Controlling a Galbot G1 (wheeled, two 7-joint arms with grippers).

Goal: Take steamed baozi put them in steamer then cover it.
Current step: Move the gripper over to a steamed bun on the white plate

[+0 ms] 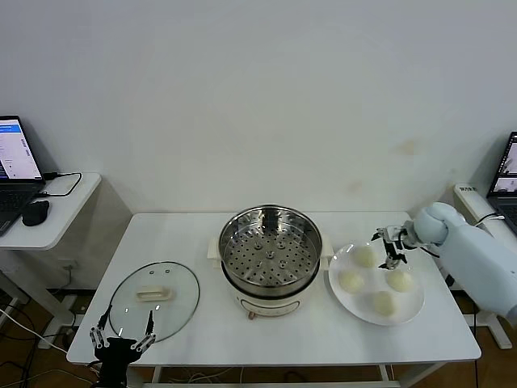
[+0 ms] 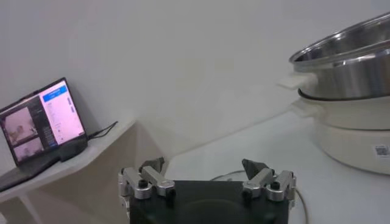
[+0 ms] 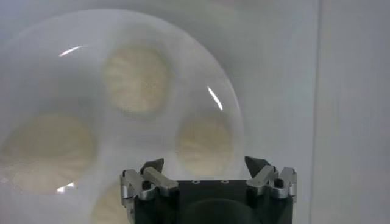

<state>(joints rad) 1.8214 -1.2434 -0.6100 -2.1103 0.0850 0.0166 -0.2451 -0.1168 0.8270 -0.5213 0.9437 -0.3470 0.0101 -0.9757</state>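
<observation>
Four steamed baozi (image 1: 365,256) sit on a white plate (image 1: 409,311) at the right of the counter (image 1: 323,339), and that plate reaches close to the counter's right edge and near edge. The steamer (image 1: 271,259) stands mid-counter with its perforated tray bare, its right handle just beside the plate's left rim. The cover (image 1: 153,297) lies flat at the left, handle up, its near rim close to the counter's near-left corner. Bare counter runs along the near edge in front of the steamer, and a strip stays free along the far edge by the wall. A side table with a laptop (image 1: 14,162) and a mouse stands well apart on the far left.

From the head view my right end effector (image 1: 393,246) hangs over the far part of the plate, between the far bun and the right one. My right wrist view looks straight down on the plate and shows the buns (image 3: 135,79) beneath released, widely spread fingers (image 3: 149,176) that touch nothing. My left end effector (image 1: 123,333) hovers at the near-left corner by the cover's near rim, likewise spread and empty. Its wrist view shows the steamer's (image 2: 350,100) cream-white base from the side, and the laptop's (image 2: 42,119) lit screen
</observation>
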